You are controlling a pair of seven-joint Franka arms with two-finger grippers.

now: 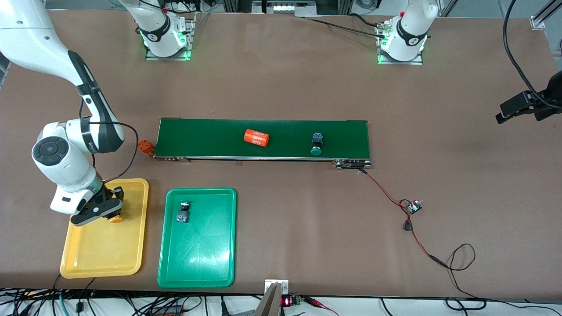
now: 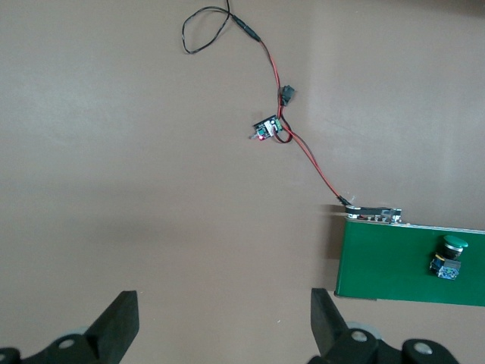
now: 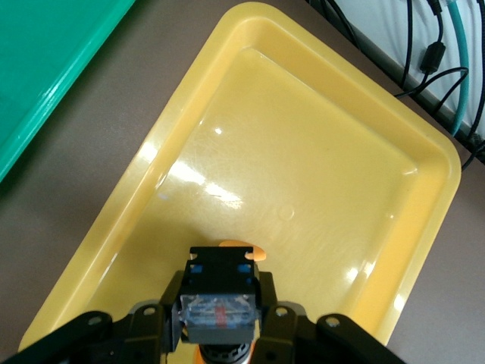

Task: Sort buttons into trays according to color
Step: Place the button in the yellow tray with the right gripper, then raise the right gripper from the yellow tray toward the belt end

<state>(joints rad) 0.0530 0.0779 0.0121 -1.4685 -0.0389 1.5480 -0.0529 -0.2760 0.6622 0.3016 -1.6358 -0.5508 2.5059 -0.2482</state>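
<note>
My right gripper (image 1: 110,207) is low over the yellow tray (image 1: 131,259), at the end of the tray nearest the belt. It is shut on a yellow-orange button (image 1: 115,217). In the right wrist view the fingers (image 3: 168,309) clamp the button's black-and-blue body (image 3: 220,307) above the yellow tray (image 3: 318,189). A second button (image 1: 183,212) lies in the green tray (image 1: 197,263). A green-capped button (image 1: 317,144) lies on the belt, and the same green button (image 2: 449,258) shows in the left wrist view. My left gripper (image 1: 505,112) waits open over bare table at the left arm's end, and the left gripper (image 2: 223,326) holds nothing.
The dark-green conveyor belt (image 1: 210,136) carries an orange cylinder (image 1: 256,137). Another orange cylinder (image 1: 146,147) stands at the belt's end toward the right arm. Red and black wires run to a small circuit board (image 1: 413,206) on the table. The green tray's edge (image 3: 45,68) borders the yellow tray.
</note>
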